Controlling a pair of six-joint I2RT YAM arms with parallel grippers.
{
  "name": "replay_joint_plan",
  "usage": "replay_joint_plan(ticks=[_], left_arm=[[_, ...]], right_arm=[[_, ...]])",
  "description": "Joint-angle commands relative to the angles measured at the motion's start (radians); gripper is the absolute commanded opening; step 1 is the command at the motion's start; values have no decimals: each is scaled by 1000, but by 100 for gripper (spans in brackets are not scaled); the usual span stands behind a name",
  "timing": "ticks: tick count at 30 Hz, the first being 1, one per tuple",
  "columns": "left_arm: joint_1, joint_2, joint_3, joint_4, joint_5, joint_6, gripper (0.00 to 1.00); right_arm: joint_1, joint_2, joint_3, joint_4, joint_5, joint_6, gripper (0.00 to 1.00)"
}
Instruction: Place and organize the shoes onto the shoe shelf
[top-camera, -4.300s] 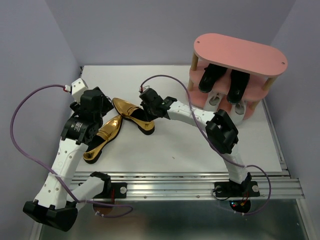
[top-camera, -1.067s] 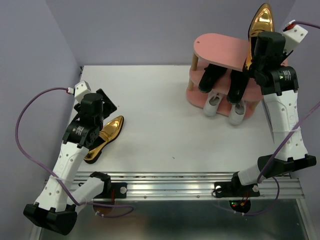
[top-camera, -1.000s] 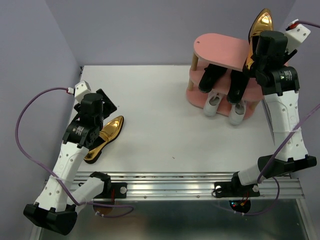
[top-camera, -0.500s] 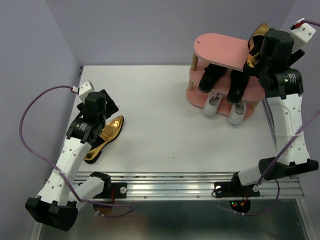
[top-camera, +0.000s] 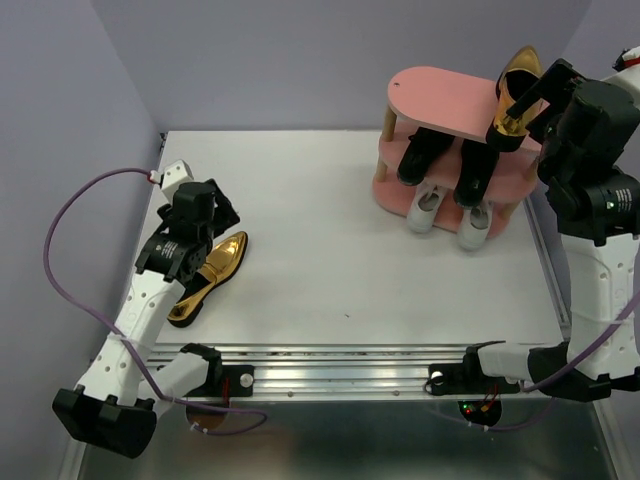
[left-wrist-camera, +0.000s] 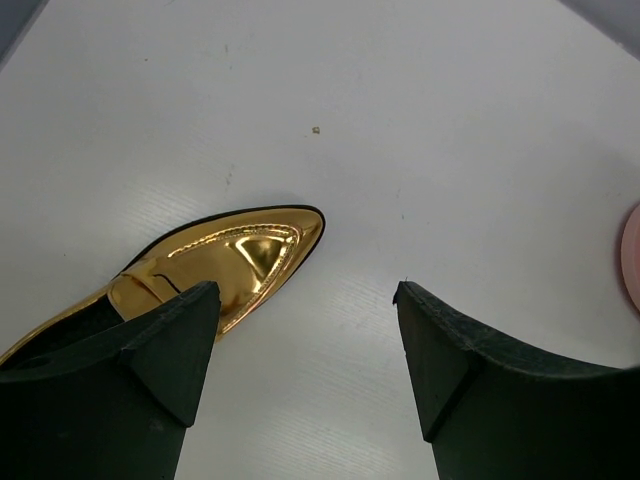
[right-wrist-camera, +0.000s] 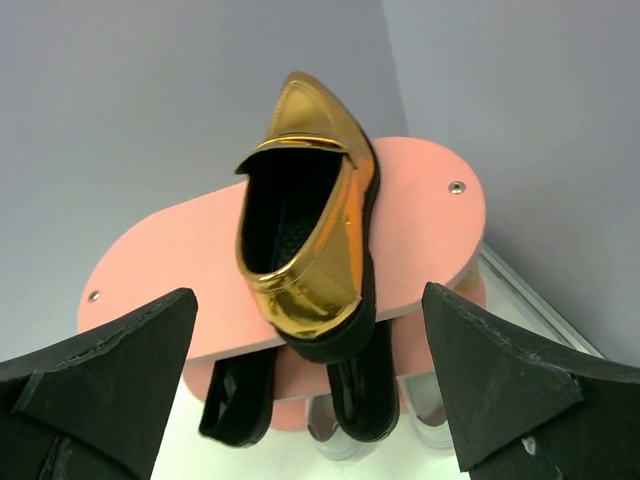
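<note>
The pink shoe shelf (top-camera: 440, 95) stands at the back right. One gold shoe (top-camera: 520, 90) lies on its top board (right-wrist-camera: 170, 250), heel overhanging the front edge. My right gripper (top-camera: 545, 95) hangs open just behind that heel, with the gold shoe (right-wrist-camera: 305, 220) free between the spread fingers (right-wrist-camera: 110, 370). Black shoes (top-camera: 420, 155) fill the middle tier and white sneakers (top-camera: 430, 205) the bottom. The other gold shoe (top-camera: 205, 275) lies on the table at the left. My left gripper (top-camera: 200, 215) hovers open over its toe (left-wrist-camera: 240, 250), one finger (left-wrist-camera: 150, 350) above it.
Grey walls close in the table at the back and both sides. A metal rail (top-camera: 350, 360) runs along the near edge. Purple cables (top-camera: 60, 250) loop off the left arm. Bare white table (top-camera: 330, 240) lies between the left shoe and the shelf.
The right gripper opened and let go of the gold shoe, which tipped down onto the top board; the gripper drew back to the right. The left arm shifted slightly.
</note>
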Motion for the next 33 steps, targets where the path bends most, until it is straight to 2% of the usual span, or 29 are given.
replay_joint_plan(ticks=[1, 2, 3, 5, 6, 8, 9, 12, 15, 20, 23, 25, 30, 33], left_arm=[[6, 21, -13, 34, 24, 36, 83], [18, 34, -10, 26, 33, 36, 84], [28, 61, -10, 23, 53, 37, 84], [58, 112, -13, 3, 62, 39, 84], [66, 126, -18, -1, 62, 42, 84], [78, 167, -36, -20, 50, 27, 84], [94, 178, -41, -30, 36, 14, 84], [112, 193, -62, -69, 16, -46, 83], [121, 166, -106, -84, 16, -104, 82], [120, 101, -177, -128, 4, -243, 82], [121, 71, -208, -130, -10, -314, 84], [121, 51, -226, -116, -30, -332, 94], [141, 109, -272, -93, -36, -377, 96], [141, 133, -303, -57, -35, -386, 95]], right_arm=[[-1, -41, -5, 68, -207, -58, 100], [-1, -53, -19, 85, -273, -90, 100], [-1, -64, -46, 118, -406, -104, 100], [-1, -84, -62, 142, -543, -140, 99], [-1, -84, -65, 148, -710, -155, 98], [-1, -57, -61, 165, -882, -178, 98], [-1, -40, -56, 172, -1025, -177, 97], [-1, 26, -41, 188, -1198, -151, 95], [60, 45, -91, 250, -1188, -164, 95], [202, 103, -99, 222, -1087, -219, 96], [243, 137, -100, 197, -1033, -238, 96], [252, 138, -136, 208, -1033, -244, 97], [287, 104, -284, 307, -1108, -244, 99], [309, 112, -317, 292, -1074, -243, 99]])
